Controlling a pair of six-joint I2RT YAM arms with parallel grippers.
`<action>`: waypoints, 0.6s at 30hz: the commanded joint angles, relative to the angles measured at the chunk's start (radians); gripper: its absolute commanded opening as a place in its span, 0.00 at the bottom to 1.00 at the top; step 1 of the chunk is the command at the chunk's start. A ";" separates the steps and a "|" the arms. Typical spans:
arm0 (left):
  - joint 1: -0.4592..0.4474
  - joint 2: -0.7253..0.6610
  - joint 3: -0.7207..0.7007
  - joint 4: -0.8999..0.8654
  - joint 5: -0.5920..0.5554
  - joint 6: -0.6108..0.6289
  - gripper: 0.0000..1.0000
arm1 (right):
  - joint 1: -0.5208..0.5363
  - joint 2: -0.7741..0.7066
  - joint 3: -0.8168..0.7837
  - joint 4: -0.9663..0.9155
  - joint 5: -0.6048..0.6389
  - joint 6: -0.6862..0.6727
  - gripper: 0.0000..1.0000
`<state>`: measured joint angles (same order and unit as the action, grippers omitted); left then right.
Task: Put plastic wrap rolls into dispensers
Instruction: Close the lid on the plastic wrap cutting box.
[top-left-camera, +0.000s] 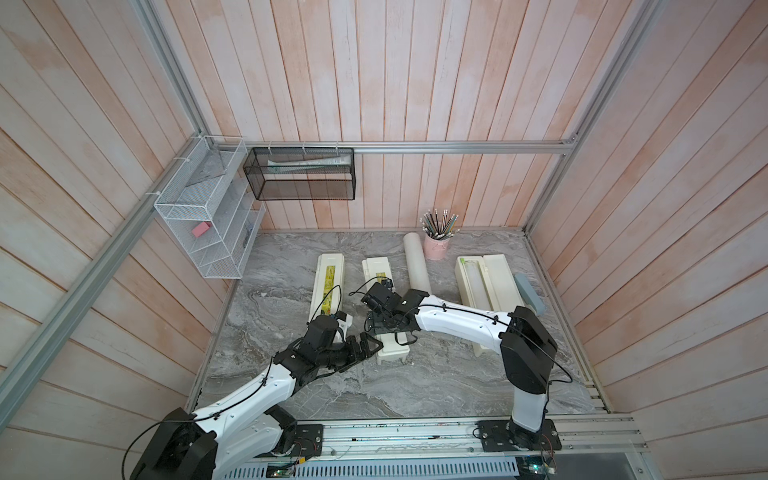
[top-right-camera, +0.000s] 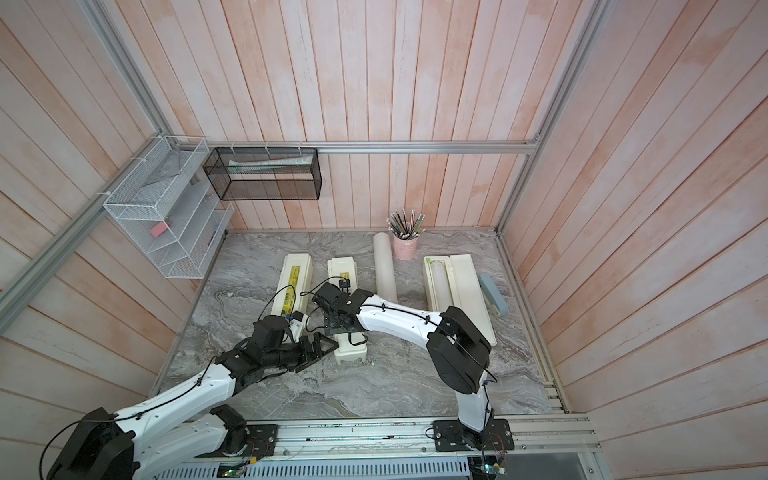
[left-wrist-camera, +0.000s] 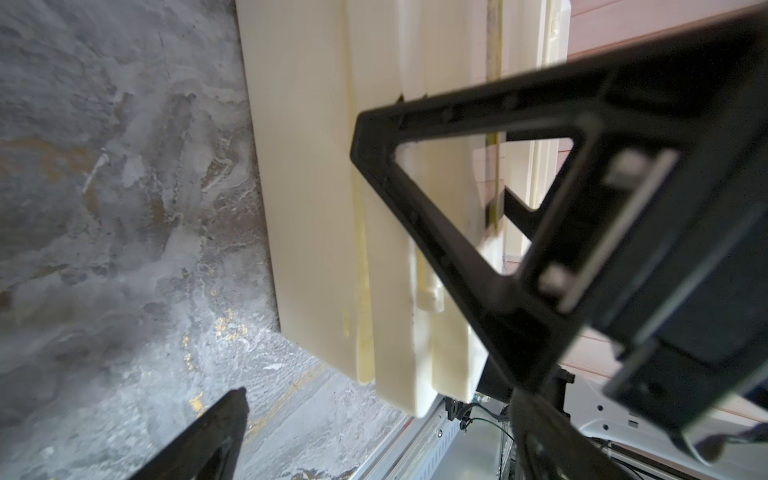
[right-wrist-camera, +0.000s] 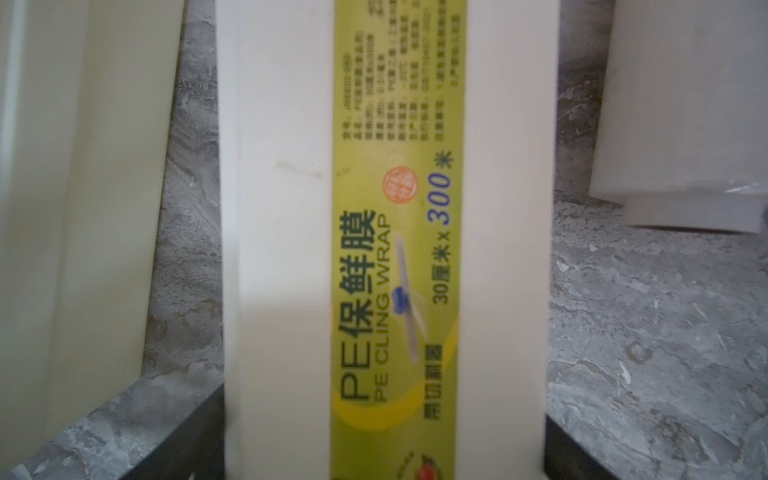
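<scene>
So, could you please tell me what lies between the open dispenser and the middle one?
A loose plastic wrap roll, beside the pink pencil cup, as both top views show.

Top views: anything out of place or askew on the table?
Nothing spilled or damaged. One plastic wrap roll lies loose on the table beside the pink pencil cup, outside any box. The rightmost dispenser stands open with a second roll inside; the left dispenser and middle dispenser look shut.
</scene>
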<state>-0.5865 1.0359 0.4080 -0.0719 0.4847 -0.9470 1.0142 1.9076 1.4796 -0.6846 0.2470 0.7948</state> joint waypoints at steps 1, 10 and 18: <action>-0.026 0.011 -0.016 0.078 -0.058 -0.022 1.00 | 0.005 0.032 0.016 -0.016 0.024 0.025 0.91; -0.072 0.099 0.000 0.150 -0.107 -0.033 1.00 | 0.015 0.043 0.007 -0.008 0.016 0.047 0.93; -0.086 0.180 0.022 0.135 -0.159 -0.029 0.99 | 0.015 0.032 0.018 -0.020 0.020 0.046 0.95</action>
<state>-0.6689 1.1908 0.4168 0.0830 0.3820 -0.9771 1.0214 1.9171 1.4818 -0.6762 0.2653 0.8242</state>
